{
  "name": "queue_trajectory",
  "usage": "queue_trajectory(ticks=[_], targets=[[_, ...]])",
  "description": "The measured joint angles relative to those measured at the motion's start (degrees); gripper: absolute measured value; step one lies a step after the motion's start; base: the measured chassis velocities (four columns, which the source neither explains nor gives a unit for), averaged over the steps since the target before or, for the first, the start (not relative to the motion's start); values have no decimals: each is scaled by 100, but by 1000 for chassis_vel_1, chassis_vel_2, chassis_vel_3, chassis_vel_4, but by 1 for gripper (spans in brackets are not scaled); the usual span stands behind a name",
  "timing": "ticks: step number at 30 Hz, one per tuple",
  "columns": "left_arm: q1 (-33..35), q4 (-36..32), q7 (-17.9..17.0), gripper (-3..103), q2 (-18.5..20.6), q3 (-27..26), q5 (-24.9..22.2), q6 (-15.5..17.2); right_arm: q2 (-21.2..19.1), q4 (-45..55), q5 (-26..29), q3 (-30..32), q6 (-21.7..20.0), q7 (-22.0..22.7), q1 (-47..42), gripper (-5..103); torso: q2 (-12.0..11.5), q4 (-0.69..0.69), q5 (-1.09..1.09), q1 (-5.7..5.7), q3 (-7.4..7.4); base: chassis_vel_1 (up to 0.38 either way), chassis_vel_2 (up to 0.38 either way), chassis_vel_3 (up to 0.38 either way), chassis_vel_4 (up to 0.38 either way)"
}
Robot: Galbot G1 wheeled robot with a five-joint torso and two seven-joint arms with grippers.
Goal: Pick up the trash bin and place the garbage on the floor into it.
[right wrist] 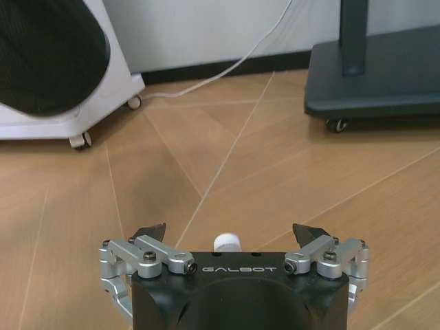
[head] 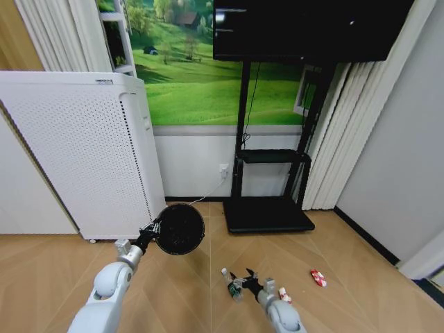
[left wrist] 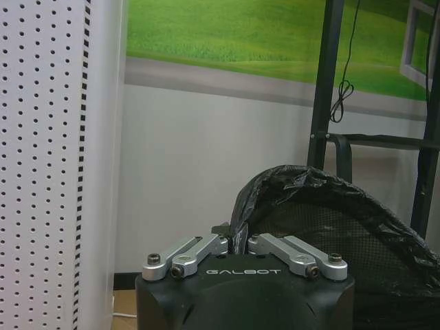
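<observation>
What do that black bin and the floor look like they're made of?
The trash bin, held by the left gripper, looks like fine black mesh, probably metal, lined with a crinkly, glossy plastic bag. The floor looks like light tan wood parquet, matte, with visible seams.

Green bottle (right wrist: 227, 242) mostly in sight beside the right end effector (right wrist: 230, 234), its white cap showing too.

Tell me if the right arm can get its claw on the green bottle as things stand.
Probably yes. The right claw is open and low over the floor, with the green bottle right at its fingertips and its white cap between the fingers. Nothing lies between them.
</observation>
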Motion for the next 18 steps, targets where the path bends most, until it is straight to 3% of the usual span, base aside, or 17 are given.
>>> queue_trajectory(ticks=[5,18], targets=[[5,-16,-68,7,28,-90,-51,6,179,-708,-314,7,-106,-114,302,100,0,-1,2,1,0,0,0,0,0],[-9,-41,-70,7,104,-107,-218,19,286,-1230,-768,160,-158,-125,472,100,0,-1,1,1,0,0,0,0,0]])
